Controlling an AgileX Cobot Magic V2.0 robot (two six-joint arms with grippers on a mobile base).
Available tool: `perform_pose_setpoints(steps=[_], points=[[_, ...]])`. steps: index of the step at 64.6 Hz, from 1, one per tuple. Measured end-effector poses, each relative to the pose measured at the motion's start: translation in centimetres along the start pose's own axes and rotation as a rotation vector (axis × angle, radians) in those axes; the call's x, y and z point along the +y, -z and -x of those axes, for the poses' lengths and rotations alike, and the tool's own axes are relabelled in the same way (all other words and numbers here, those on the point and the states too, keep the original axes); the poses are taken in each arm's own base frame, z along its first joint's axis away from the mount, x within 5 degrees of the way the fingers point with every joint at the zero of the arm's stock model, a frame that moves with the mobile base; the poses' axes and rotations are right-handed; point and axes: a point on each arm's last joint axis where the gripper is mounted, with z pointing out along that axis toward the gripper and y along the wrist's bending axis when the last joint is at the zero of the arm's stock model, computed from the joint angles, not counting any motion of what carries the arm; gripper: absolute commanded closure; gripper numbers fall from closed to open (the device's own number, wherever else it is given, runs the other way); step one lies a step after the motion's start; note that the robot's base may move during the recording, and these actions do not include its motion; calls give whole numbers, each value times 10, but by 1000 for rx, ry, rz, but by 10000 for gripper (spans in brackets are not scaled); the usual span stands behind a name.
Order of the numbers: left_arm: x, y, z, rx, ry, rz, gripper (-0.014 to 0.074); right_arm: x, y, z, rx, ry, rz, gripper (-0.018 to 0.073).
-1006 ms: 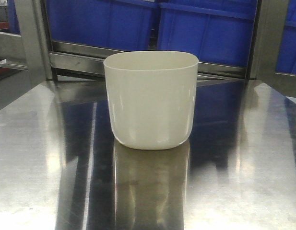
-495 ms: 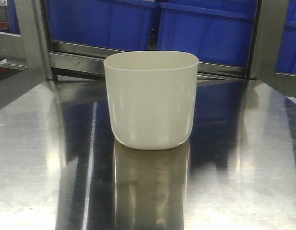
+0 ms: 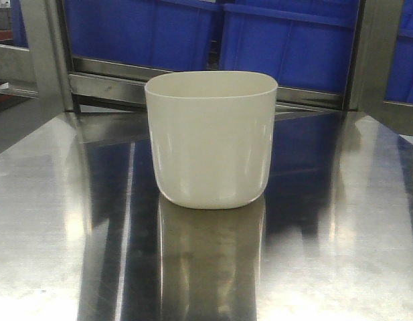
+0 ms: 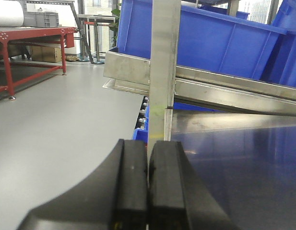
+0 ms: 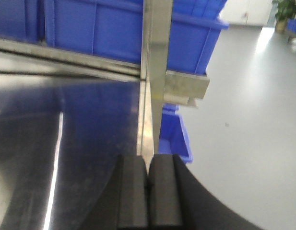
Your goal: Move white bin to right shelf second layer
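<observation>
White bin (image 3: 211, 140) upright on steel tabletop (image 3: 59, 234), mouth up.

The white bin (image 3: 209, 140) is glossy, smooth cream plastic. The surface (image 3: 340, 254) beneath is polished steel, mirror-bright with fine streaks. At 12 o'clock behind it, blue crates (image 3: 286, 47) look smooth, semi-gloss plastic.

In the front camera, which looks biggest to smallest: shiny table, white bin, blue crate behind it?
1. steel table
2. white bin
3. blue crate, though it's farther back and cut off, so really unsure.
</observation>
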Motion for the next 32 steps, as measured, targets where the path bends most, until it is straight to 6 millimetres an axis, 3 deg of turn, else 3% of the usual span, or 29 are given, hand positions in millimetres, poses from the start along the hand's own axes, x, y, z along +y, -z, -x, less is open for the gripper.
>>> perform_pose_setpoints(steps=[10,17,32], points=[[0,0,0,0,0,0,512,0,-13,28,184,60,14,508],[0,0,0,0,0,0,512,2,-27,44,229,13,37,508],[0,0,0,0,0,0,512,12,-51,44,323,-275,112,508]])
